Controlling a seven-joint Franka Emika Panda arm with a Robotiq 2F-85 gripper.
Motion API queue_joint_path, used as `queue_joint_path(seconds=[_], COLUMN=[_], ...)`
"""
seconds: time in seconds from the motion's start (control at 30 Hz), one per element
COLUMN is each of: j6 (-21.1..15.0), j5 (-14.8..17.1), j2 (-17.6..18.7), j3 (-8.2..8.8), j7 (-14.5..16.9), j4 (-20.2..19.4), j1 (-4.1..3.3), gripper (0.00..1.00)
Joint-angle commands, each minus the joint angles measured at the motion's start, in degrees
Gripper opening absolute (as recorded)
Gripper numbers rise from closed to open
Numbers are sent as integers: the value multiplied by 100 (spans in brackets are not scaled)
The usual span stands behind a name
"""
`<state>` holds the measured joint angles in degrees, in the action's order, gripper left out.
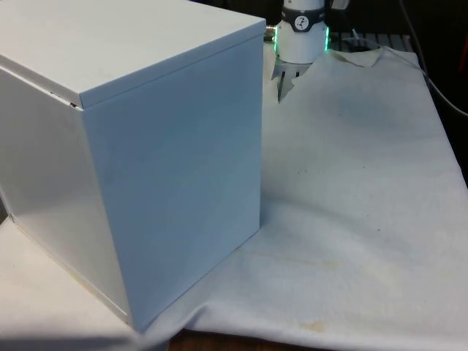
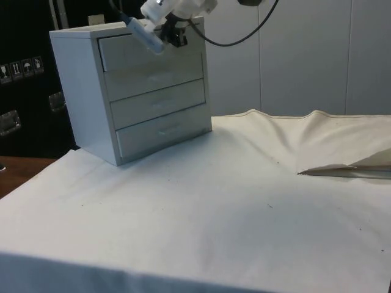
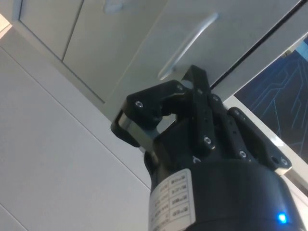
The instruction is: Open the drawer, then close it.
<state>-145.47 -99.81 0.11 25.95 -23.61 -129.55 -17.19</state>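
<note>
A white chest of drawers (image 2: 85, 91) stands at the table's corner with four drawers, the top one slightly open. It turns its plain back and side (image 1: 161, 161) to the front view. My gripper (image 2: 173, 36) hovers just in front of the top drawer (image 2: 131, 56), near its upper right corner. In the wrist view the top drawer's slim handle (image 3: 188, 44) lies just beyond my gripper (image 3: 158, 100). The fingers are closed and hold nothing, and they do not touch the handle. The two middle drawers (image 2: 159, 101) and bottom drawer (image 2: 165, 131) sit below.
The white cloth (image 2: 214, 207) covers the table and rises in a raised fold (image 2: 342, 166) to the right of the chest. A black cable (image 2: 244, 33) hangs from the arm (image 1: 301, 33) above the chest. Open cloth lies in front of the drawers.
</note>
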Motion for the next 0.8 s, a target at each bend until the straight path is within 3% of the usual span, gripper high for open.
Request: queue_joint_path(seconds=[0.0,0.53,0.77], j6=[-92,6,126], j5=[-80,0,-34], j2=[80,120,-160], j3=[34,17,-80], j7=[-52,-46,-63], j4=[97,126,-160], j1=[23,-11,-52], gripper=[0,0,0])
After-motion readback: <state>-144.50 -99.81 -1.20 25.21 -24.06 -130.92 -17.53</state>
